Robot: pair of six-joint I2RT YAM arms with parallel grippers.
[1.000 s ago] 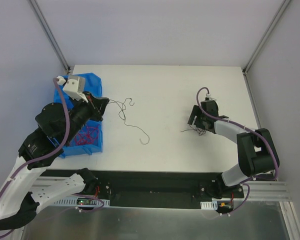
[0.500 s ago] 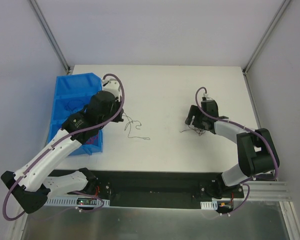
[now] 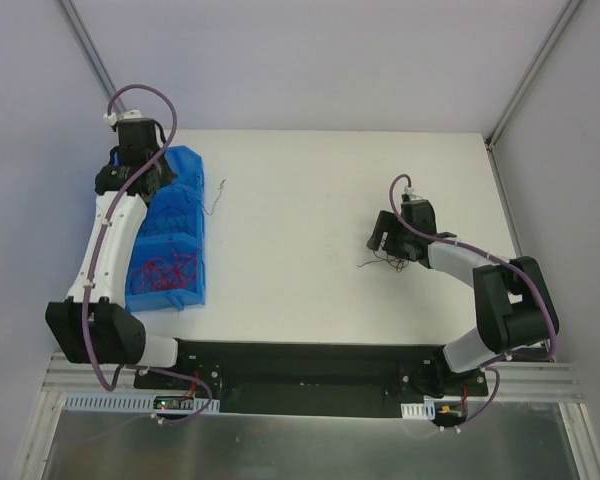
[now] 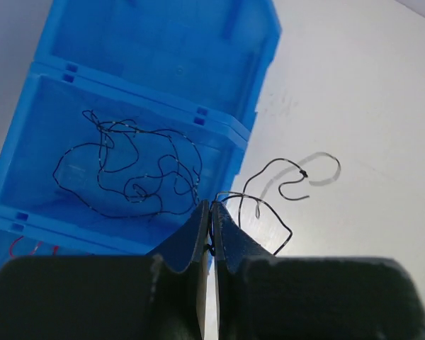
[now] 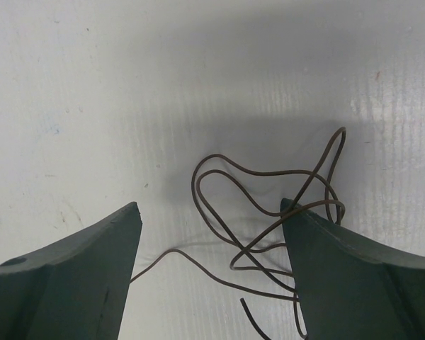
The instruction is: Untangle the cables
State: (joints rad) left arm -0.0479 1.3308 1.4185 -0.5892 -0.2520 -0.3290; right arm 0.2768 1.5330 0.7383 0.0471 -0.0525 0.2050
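While I watch from far away, my left tool (image 4: pixel 211 212) is squeezed tight on one black cable (image 4: pixel 301 173). It is as thin as a hair. It bends in a few small curls with a tiny knot in it. It hangs over the white counter (image 3: pixel 310 200), just beside the edge of the blue bin (image 4: pixel 163 49).

The middle box of the bin holds a black tangle (image 4: pixel 131 170). It is loopy and messy, and the thin lines cross each other many times. The box nearest to me holds the red cables (image 3: pixel 165 270), bunched up like a scribble.

Well apart from all that, my right tool (image 5: pixel 209 207) is spread wide, low over the counter. A dark brown cable (image 5: pixel 269 172) lies flat there between the two fingers. It makes several long loops that cross over, and one loose end pokes out. Part of it goes under the right finger (image 5: pixel 354 283), and I cannot tell if that finger touches it.
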